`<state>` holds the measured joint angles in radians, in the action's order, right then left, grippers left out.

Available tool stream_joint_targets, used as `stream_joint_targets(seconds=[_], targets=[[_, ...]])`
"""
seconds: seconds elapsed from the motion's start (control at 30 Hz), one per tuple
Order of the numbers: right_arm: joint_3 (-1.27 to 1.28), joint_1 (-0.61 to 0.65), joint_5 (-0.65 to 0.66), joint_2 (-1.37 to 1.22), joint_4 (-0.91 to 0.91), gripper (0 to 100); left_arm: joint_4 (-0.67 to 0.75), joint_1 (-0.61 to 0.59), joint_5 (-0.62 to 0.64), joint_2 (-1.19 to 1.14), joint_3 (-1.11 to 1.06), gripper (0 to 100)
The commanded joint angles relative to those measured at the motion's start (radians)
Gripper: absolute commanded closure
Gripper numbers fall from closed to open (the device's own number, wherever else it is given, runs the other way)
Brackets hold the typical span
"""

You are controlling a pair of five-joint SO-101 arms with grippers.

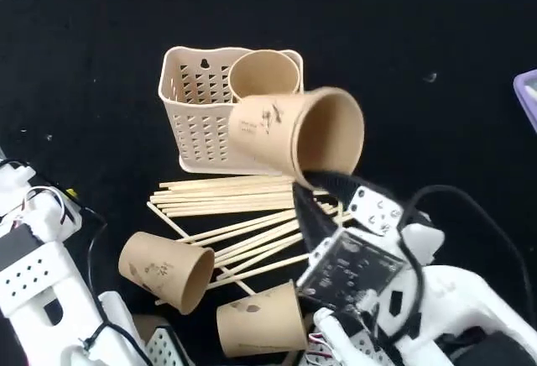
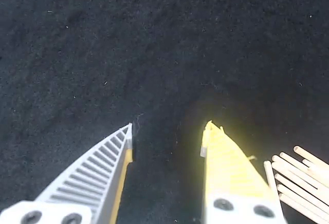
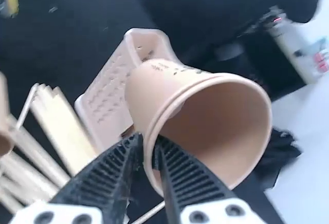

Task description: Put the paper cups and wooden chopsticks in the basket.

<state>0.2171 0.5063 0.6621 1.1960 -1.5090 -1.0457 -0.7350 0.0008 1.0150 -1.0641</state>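
We look down on a black table (image 1: 436,30) where the basket (image 1: 197,118) stands upright with a first cup (image 1: 264,72) inside it. Our right gripper (image 3: 148,141) is clamped on the rim of a second cup (image 1: 306,135), held tipped in the air by the basket. A third cup (image 1: 165,271) and a fourth cup (image 1: 260,320) lie on their sides beside the scattered chopsticks (image 1: 226,202), and our left gripper (image 2: 167,129) hangs over bare cloth, jaws apart.

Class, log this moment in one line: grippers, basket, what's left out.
left gripper: open over cloth | right gripper: shut on held cup near basket | basket: one cup inside | on cloth: chopsticks, lying cups
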Motion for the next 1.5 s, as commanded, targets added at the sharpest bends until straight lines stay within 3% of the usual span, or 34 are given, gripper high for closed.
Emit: stream_joint_targets(seconds=[0.0,0.1,0.23,0.4,0.77,1.23,1.3,1.47], targets=[[-0.047,-0.041,0.017,-0.127,0.101,98.8,0.02,-0.005,0.003,0.011,0.073,78],[-0.084,-0.106,0.04,-0.248,0.166,98.8,0.02,-0.004,0.003,0.011,0.07,78],[-0.214,-0.167,0.175,-0.429,0.169,98.8,0.02,-0.001,0.005,0.011,0.07,78],[-0.438,-0.173,0.282,-0.668,0.054,98.8,0.02,-0.001,0.005,0.011,0.07,78],[-0.937,-0.172,0.361,-1.081,-0.199,98.8,0.02,-0.005,0.005,0.011,0.07,78],[-1.0,-0.144,0.361,-1.162,-0.256,98.3,0.02,-0.005,0.003,0.011,0.07,78],[-0.998,-0.15,0.298,-1.162,-0.256,93.2,0.02,-0.005,0.003,0.011,0.07,78],[-1.007,-0.16,0.221,-1.156,-0.249,66.5,0.02,-0.004,0.003,0.011,0.07,78]])
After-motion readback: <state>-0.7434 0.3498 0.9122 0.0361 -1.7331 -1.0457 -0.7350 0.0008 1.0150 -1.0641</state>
